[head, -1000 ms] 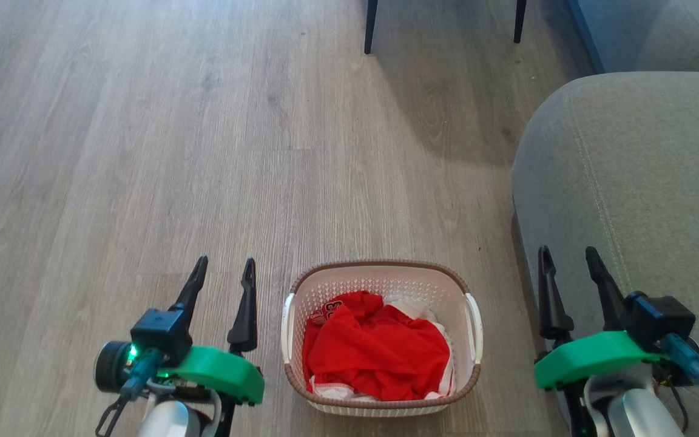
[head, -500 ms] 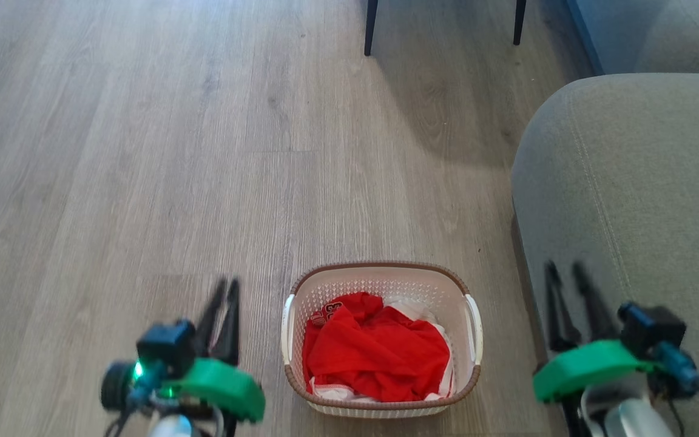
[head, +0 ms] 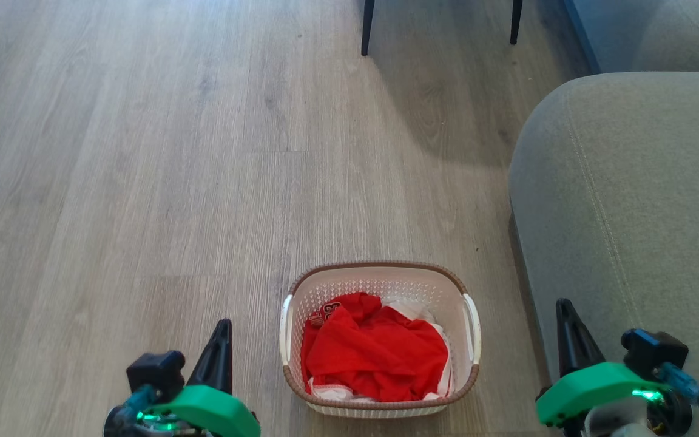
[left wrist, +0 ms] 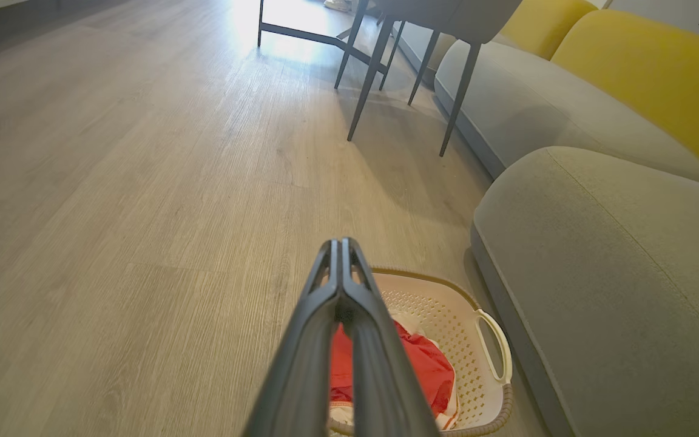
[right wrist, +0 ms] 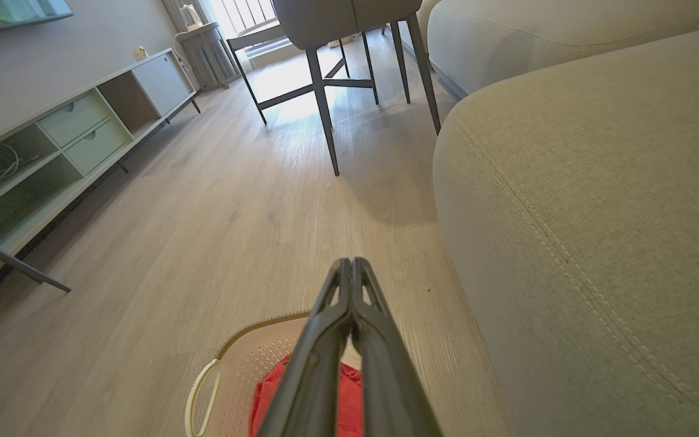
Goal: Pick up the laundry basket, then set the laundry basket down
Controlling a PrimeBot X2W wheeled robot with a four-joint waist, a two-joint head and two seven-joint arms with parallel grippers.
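Floor: matt grey wood-grain planks; basket: smooth white perforated plastic, brown woven-look rim; cloth: red, soft, faint sheen; sofa: matt grey coarse-weave fabric, stitched seam; chair legs: dark, smooth.

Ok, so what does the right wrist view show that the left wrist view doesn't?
Right wrist view's own: a low cabinet with drawers and open shelves along the wall, and a bright window at the far end. Left wrist view's own: yellow sofa cushions beyond the grey sofa. Shared: the laundry basket with red clothes in it, the grey sofa, dark chair legs and the wood floor. The left gripper and right gripper are each shut and empty in their own views.
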